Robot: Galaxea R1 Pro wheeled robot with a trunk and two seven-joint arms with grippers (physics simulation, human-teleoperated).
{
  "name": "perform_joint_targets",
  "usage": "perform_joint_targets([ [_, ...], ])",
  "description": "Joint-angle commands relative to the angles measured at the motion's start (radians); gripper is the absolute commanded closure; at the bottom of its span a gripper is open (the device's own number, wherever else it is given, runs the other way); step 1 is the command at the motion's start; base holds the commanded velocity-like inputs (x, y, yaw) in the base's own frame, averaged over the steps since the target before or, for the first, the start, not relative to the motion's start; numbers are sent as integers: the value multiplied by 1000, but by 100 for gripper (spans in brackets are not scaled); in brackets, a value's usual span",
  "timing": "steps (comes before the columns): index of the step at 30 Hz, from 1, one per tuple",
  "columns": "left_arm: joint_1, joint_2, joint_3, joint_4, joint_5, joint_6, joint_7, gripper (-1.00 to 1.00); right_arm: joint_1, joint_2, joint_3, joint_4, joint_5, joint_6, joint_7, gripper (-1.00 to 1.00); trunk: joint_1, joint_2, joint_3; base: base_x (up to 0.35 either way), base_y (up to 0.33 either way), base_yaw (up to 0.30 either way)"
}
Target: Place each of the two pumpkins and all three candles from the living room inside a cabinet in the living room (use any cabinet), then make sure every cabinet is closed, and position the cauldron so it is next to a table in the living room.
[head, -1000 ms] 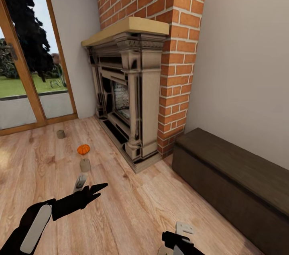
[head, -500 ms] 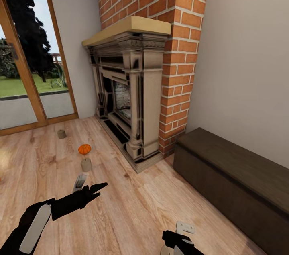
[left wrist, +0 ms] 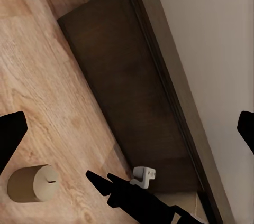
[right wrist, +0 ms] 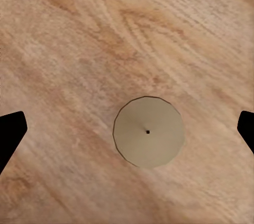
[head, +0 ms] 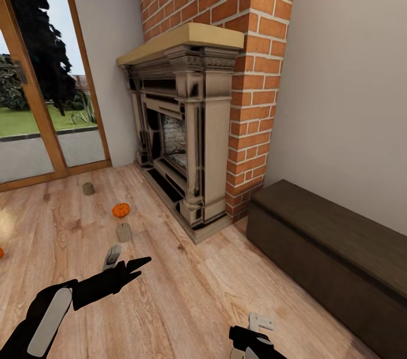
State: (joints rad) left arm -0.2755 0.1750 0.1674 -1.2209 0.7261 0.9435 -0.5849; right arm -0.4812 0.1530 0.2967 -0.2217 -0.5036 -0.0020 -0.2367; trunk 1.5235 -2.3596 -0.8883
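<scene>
Hovering right fingers spread wide, empty, over upright candle on floor | candle dead centre, axis vertical | left fingers open, empty; candle at 8 o'clock

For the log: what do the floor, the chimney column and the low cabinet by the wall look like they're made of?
Floor: light wood planks, going by the visible grain and board seams, with a slight sheen; it may be laminate. Chimney column: red-orange brick with pale mortar joints, matte. Cabinet: dark brown wood, or a wood-look veneer, with faint grain and a dull finish.
</scene>
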Motion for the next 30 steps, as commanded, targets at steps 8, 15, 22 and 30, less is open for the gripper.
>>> perform_joint_targets([
  [8,-1,1,5,0,-2,6,-4,-100,0,1,9,-2,-7,-8,-6,-100,19,-35,-17,0,0,0],
  [15,-1,1,22,1,-1,6,-4,-100,0,3,9,-2,-7,-21,-6,-100,46,-84,-39,0,0,0],
  [22,-1,0,23,5,-2,5,-4,-100,0,4,10,-1,-6,-21,-4,-100,73,-133,-61,0,0,0],
  [30,-1,0,23,5,-1,6,-4,-100,0,5,10,-1,-6,-22,-4,-100,80,-142,-91,0,0,0],
])
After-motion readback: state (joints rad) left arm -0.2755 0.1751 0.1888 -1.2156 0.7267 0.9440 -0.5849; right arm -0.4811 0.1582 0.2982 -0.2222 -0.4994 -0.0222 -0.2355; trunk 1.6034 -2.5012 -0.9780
